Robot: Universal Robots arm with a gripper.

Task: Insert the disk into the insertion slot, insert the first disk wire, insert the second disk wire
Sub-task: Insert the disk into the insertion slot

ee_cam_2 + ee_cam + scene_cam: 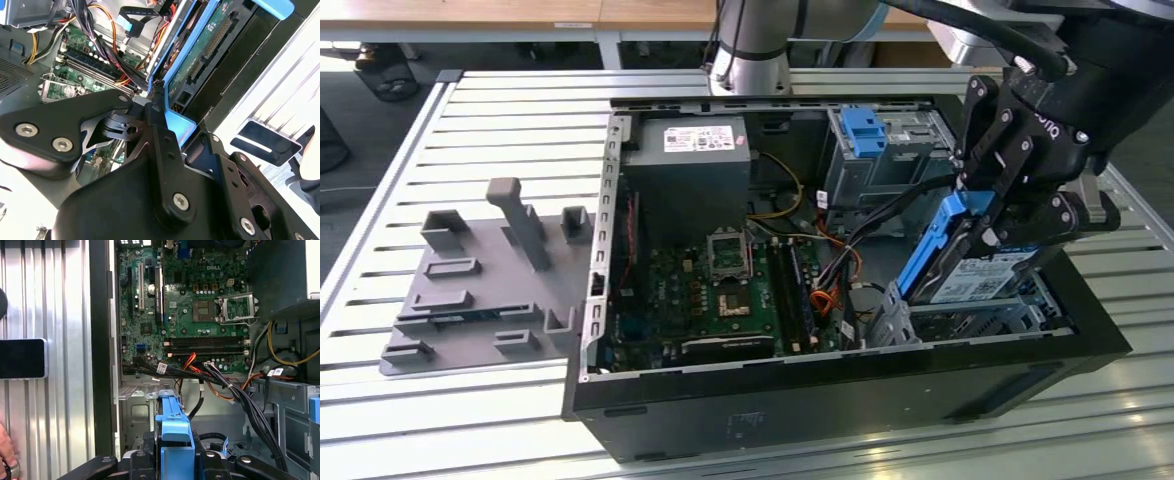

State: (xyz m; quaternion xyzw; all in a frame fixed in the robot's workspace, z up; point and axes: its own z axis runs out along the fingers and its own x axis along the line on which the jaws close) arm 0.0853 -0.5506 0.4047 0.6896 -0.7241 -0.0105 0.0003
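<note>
the arm hangs over the open computer case [854,400] that lies on the slatted desk [494,130]. its pincer [1003,205] is clenched on the disk [987,272]. in the first wrist view the blue carrier [172,440] sits pinched between the two black fingers [212,462].

the disk stands steeply tilted at the corner of the case on the exterior view's right, label side outward. its low end is right at the insertion slot [947,318], the low cage of perforated grey metal. i cannot tell if it already touches the cage or floats just above it. in the second wrist view the green circuit side of the disk [205,55] faces into the case.

so i judge the first step is in hand: the disk is brought to the slot but not seated. both wire steps look not yet done, as the loose wire bundle [834,280] lies between the motherboard [720,290] and the cage. seating the disk, i think, asks that the carrier comes flat and in line with the cage walls, with the wires kept out of the way.
</note>
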